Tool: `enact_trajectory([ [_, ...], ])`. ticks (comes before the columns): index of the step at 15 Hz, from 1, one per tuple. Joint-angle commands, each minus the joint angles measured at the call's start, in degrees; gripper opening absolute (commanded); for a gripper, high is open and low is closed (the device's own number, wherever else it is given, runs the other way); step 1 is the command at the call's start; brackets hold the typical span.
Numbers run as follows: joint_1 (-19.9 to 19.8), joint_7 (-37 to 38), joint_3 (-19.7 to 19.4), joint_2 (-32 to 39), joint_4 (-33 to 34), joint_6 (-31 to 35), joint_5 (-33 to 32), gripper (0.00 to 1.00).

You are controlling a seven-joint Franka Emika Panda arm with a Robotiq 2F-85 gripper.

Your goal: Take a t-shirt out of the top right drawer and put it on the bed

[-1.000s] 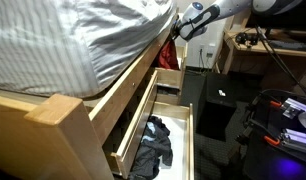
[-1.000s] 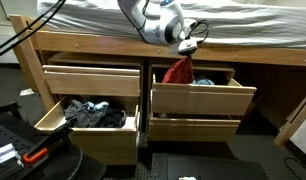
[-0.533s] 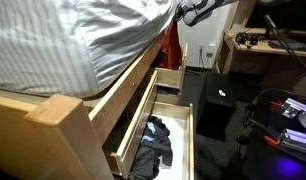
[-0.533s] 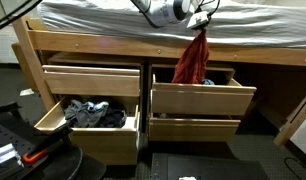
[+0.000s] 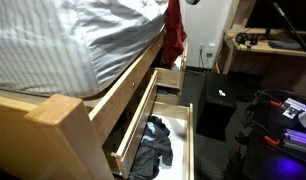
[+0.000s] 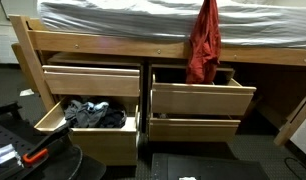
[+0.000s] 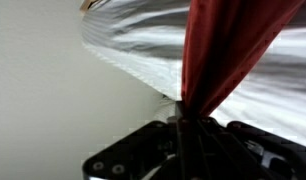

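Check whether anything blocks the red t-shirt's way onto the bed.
Nothing visible does. The red t-shirt hangs from the claw above the open top drawer. Only the mattress edge lies ahead: the cloth's lower part dangles in front of it, so it likely needs more height before moving over.

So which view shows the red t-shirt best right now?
In an exterior view the red t-shirt shows best, hanging nearly full length above the open drawer. In an exterior view the red t-shirt is narrow and cropped at the top. In the wrist view it is a blurred strip at the gripper.
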Motion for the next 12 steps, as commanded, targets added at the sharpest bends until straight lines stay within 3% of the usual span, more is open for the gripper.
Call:
enact_trajectory([
  [1,9.0,8.3,-13.8,-1.0,0.5,-4.2,0.4,0.00],
  [9,25.2,23.0,-37.8,-1.4,1.5,-16.6,-1.0,0.00],
  [12,29.9,26.1,-44.2,-1.2,1.7,-19.5,-0.9,0.00],
])
